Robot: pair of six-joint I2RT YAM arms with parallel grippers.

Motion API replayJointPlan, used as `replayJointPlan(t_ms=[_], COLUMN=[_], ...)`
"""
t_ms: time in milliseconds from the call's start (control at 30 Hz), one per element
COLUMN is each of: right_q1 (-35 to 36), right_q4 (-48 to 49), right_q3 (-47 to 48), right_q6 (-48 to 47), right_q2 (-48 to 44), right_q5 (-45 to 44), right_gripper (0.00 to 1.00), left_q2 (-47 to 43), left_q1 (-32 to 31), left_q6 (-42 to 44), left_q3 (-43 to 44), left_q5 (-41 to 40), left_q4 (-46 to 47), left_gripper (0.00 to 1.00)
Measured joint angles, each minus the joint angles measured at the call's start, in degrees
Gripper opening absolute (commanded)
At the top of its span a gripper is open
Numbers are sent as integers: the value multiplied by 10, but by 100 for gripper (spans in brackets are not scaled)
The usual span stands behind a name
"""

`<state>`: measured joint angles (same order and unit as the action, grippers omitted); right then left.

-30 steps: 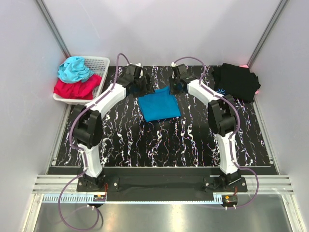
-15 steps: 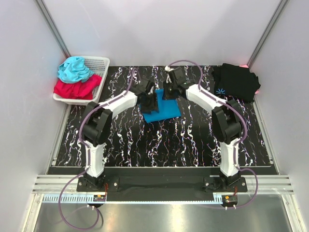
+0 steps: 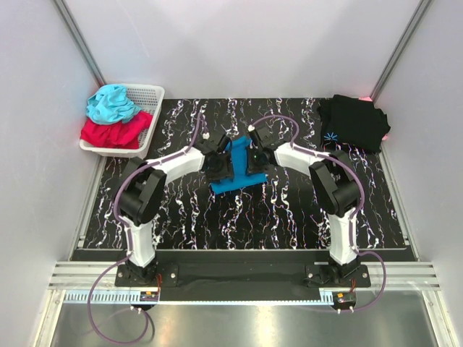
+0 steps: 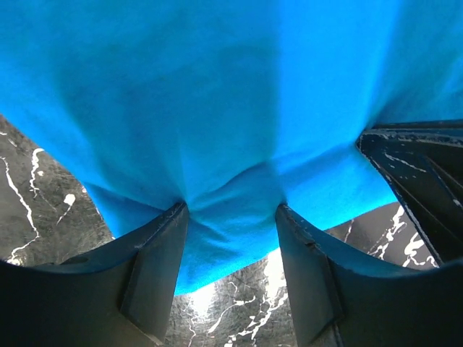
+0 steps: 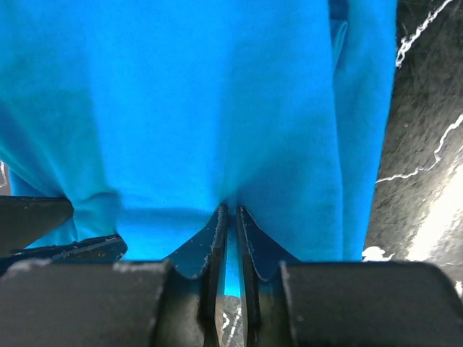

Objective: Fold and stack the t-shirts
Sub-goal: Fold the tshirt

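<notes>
Blue t-shirt: lies folded at the middle of the bench, partly under both grippers.
Left gripper: rests part open on the blue cloth, nothing clenched between its jaws.
Right gripper: pinches a thin fold of the same shirt, jaws almost together.
Black t-shirt: sits at the far right corner, pale starburst print facing up, well apart.
Basket: stands far left, holds cyan cloth and red cloth.

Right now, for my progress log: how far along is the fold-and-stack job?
Done: the black t-shirt looks folded, far right. In hand: only the right fingers pinch the blue t-shirt mid-table; the left fingers rest part open on it. Left: finish its fold, stack it on the black one.
</notes>
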<state>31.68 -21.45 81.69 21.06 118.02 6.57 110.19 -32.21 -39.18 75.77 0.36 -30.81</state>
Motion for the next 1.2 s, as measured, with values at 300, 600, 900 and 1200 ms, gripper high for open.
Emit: replayJointPlan(t_ms=[300, 600, 900, 1200], right_q1=[62, 189, 202, 194], right_q4=[97, 153, 109, 63], right_q3=[-120, -207, -201, -184], right_q6=[81, 233, 281, 283], right_q2=[-63, -113, -123, -123], right_q5=[-51, -132, -174, -180], right_gripper=[14, 16, 18, 18], left_q2=[-31, -75, -114, -161], left_q1=[1, 15, 15, 15], left_q6=[-10, -18, -39, -55], left_q3=[-46, -98, -144, -196], left_q5=[-34, -60, -77, -71], left_q4=[11, -14, -10, -10], left_gripper=[60, 62, 61, 61])
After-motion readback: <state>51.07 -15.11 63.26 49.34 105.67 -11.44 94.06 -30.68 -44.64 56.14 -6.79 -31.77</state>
